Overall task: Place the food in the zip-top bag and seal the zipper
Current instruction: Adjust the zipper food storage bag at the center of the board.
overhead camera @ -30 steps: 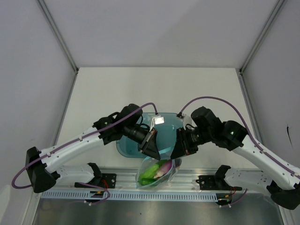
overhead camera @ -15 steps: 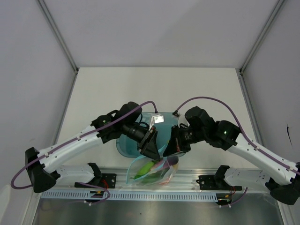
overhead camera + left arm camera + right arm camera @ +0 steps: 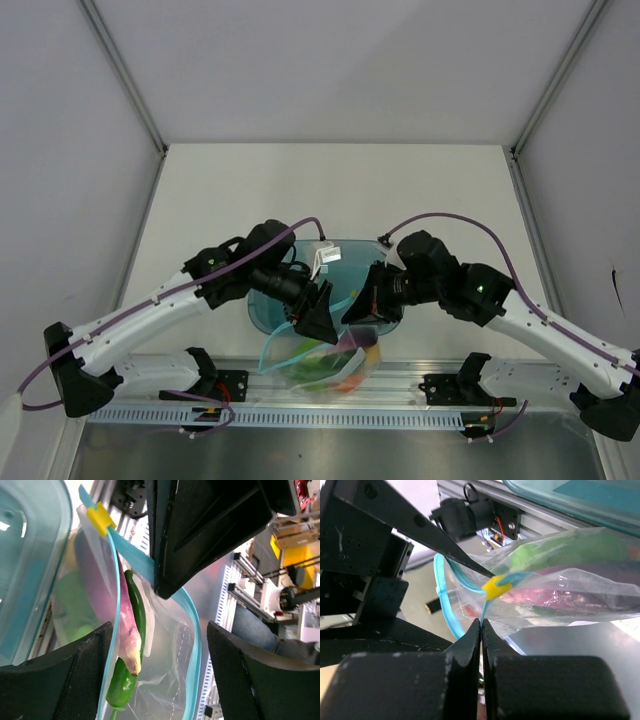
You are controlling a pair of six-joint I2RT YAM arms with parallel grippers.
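The clear zip-top bag (image 3: 335, 368) hangs over the table's near edge, its teal zipper (image 3: 272, 345) bowed out into an open loop. My left gripper (image 3: 320, 320) is open. In the left wrist view its fingers straddle the bag's mouth (image 3: 160, 630) without pinching it. Food shows inside the bag: a purple eggplant (image 3: 127, 630), a dark green chili (image 3: 120, 687) and a pale green piece (image 3: 75, 610). My right gripper (image 3: 358, 312) is shut on the zipper strip (image 3: 485, 611), just below the yellow slider (image 3: 495, 587).
The rigid translucent blue tub (image 3: 262, 305) stands just behind the bag, under both wrists. An aluminium rail (image 3: 420, 372) with the arm mounts runs along the near edge. The two grippers are nearly touching above the bag.
My left gripper has opened and let go of the bag's mouth. The right gripper has shut on the zipper strip. The mouth has spread into a loop and the bag sags lower.
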